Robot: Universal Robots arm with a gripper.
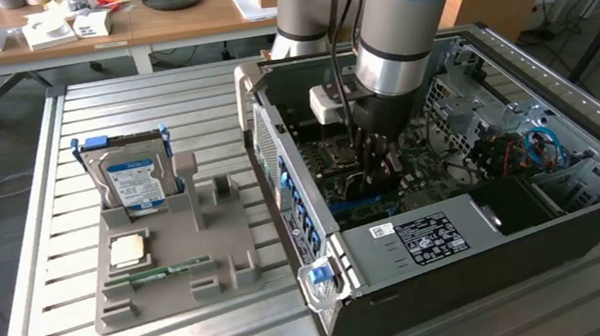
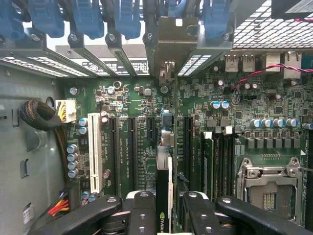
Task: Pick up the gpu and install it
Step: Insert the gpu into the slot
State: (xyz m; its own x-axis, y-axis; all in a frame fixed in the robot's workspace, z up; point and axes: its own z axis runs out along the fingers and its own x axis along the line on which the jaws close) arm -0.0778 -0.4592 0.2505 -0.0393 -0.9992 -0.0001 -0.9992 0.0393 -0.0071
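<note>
**Operator:** Where is the gpu?

**Arm:** Between my fingers [image 2: 142, 218]; my end effector [image 2: 164, 218] is clamped on the gpu [image 2: 163, 188], which shows edge-on, thin and black with a pale edge; it runs along the black slots of the motherboard [image 2: 127, 122], between the white slot [image 2: 96, 152] and the memory slots [image 2: 217, 161] that sit beside the processor socket [image 2: 266, 188]; whether its lower edge touches a slot, I cannot tell.

**Operator:** And from outside?

**Arm:** In the exterior view my end effector [image 1: 379, 163] is down inside the open computer case [image 1: 490, 240], which sits on the slatted bench [image 1: 99, 97]; at nine o'clock from the case in that view stands a grey holder [image 1: 232, 265]; the hard drive [image 1: 134, 178] is upright at the holder's twelve o'clock end; a small green memory stick [image 1: 159, 274] lies toward its six o'clock end.
</note>
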